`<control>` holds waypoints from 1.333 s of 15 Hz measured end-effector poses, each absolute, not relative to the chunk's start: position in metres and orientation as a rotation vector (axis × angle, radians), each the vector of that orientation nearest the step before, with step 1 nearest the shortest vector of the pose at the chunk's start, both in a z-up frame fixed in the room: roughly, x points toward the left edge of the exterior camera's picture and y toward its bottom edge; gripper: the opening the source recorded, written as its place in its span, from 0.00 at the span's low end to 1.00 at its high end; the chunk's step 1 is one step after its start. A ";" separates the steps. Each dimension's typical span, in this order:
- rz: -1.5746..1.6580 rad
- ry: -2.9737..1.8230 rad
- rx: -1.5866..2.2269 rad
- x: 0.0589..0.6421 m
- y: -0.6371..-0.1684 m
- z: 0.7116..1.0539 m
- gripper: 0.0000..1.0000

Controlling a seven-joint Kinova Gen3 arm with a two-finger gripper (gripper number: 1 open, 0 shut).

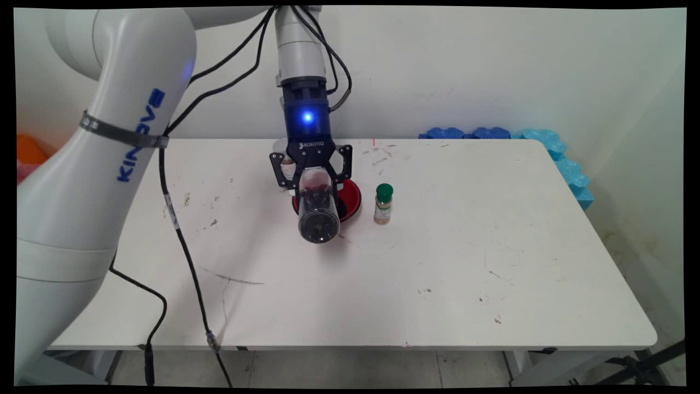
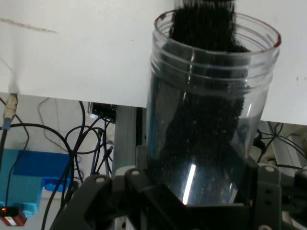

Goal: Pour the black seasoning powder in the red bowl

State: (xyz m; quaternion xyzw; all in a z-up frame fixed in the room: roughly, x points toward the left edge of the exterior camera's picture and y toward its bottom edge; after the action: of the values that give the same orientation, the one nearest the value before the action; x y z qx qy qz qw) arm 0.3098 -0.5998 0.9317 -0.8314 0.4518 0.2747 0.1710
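Observation:
My gripper (image 1: 314, 183) is shut on a clear plastic jar (image 1: 318, 214) partly filled with black grains. The jar is tilted, its far end pointing toward the table's near side and hanging above the table. In the hand view the jar (image 2: 206, 120) rises from between the fingers (image 2: 98, 184), its open mouth at the top and the grains lying along its length up to the rim. A red dish (image 1: 351, 198) sits on the table right behind and partly under the jar. A small spice bottle (image 1: 384, 204) with a green cap stands upright just right of the dish.
A small pale object (image 1: 280, 146) shows behind the gripper near the table's back edge. Blue foam pieces (image 1: 552, 150) line the table's back right corner. Black cables (image 1: 183, 241) hang from the arm across the table's left part. An orange thing (image 1: 30, 150) lies beyond the left edge.

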 end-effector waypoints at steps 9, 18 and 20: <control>0.779 1.272 -2.360 0.310 -0.603 0.932 0.00; 0.773 1.271 -2.359 0.311 -0.605 0.929 0.00; 0.772 1.270 -2.359 0.312 -0.605 0.929 0.00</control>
State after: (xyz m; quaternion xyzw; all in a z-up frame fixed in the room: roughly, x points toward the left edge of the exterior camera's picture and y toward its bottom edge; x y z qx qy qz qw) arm 0.3118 -0.6048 0.9285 -0.8330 0.4483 0.2724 0.1758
